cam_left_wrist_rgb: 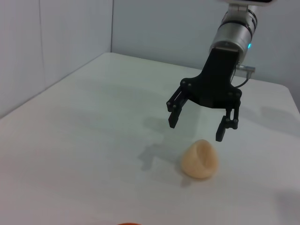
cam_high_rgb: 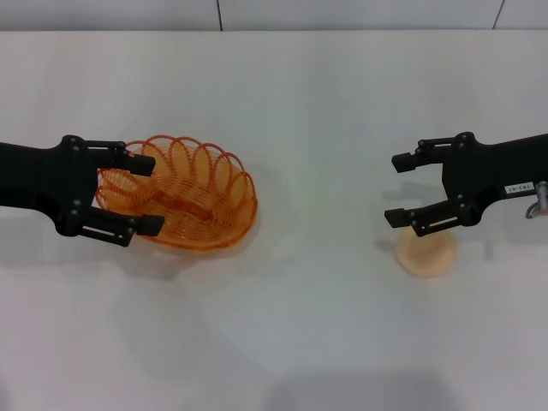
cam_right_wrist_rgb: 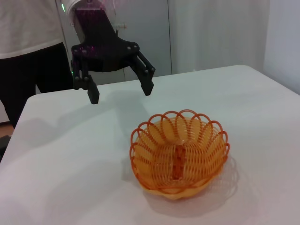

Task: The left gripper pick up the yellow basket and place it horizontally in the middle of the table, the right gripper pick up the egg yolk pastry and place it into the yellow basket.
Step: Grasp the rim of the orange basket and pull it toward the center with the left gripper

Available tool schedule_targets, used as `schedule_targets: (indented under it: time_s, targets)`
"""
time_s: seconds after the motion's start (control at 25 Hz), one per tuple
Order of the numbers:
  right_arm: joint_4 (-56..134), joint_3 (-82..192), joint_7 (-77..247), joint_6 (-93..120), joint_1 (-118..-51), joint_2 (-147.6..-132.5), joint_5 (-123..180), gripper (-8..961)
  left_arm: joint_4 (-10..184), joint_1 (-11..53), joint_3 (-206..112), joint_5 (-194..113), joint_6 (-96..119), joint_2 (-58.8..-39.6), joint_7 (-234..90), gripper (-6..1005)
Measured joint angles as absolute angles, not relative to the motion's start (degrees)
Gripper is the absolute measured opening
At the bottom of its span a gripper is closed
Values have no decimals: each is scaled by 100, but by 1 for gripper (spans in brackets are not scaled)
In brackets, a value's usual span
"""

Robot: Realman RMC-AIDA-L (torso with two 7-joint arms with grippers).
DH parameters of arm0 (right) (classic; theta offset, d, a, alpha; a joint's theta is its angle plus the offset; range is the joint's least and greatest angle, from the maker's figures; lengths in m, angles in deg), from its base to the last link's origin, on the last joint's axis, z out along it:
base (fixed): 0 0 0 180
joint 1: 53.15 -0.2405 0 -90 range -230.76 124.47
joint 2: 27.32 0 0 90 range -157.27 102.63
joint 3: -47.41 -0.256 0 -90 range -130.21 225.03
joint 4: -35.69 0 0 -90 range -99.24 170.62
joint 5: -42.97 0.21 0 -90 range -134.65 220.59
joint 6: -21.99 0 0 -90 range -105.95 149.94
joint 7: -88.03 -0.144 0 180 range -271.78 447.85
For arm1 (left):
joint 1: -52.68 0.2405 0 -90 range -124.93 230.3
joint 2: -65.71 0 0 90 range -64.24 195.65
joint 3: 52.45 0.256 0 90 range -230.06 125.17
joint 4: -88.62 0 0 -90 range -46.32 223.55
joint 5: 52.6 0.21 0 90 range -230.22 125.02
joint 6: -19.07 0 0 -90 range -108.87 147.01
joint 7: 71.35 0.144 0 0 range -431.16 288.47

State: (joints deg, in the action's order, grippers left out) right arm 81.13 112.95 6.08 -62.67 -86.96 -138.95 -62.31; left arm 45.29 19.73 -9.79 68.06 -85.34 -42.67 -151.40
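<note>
Risks tipping or skidding the yellow basket (cam_high_rgb: 184, 197), sitting left of table (cam_high_rgb: 291, 325) centre, if the wide-open, empty left gripper (cam_high_rgb: 145, 193) above its left rim clips loops; right gripper (cam_high_rgb: 401, 188), open and empty, above the egg yolk pastry (cam_high_rgb: 425, 250).

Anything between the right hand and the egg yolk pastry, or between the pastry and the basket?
Nothing visible. The right hand, open, hovers just above the small round pale cream pastry. Only bare white table lies between it and the oval orange-yellow woven plastic basket, where the open left hand sits at the rim.
</note>
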Motion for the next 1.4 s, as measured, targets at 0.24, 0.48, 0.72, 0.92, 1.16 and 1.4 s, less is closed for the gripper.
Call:
schedule_targets:
  time_s: [0.24,0.48,0.72,0.92,1.16,1.4]
  targets:
    - [8111,11290,635,-6254,-8692,-13895,-6236,841,4529,1973,-984,6808,-8516,-4279,-15184,878]
    - [8111,11289,665,-6254,-8689,-13902,-6241,842,4529,1973,-965,6808,-8465,-4278,-15186,870]
    - [8112,11289,665,-6225,-8689,-13903,-6242,841,4529,1967,-956,6808,-8450,-4285,-15194,863]
    - [8129,11288,665,-6181,-8686,-13918,-6242,841,4515,1951,-958,6794,-8445,-4286,-15382,856]
    - [8166,11288,639,-6176,-8681,-13928,-6242,841,4044,1892,-922,6951,-8258,-4444,-16713,848]
    - [8210,11288,682,-6122,-8603,-13920,-6241,842,3373,1829,-877,7152,-8439,-4567,-18373,840]
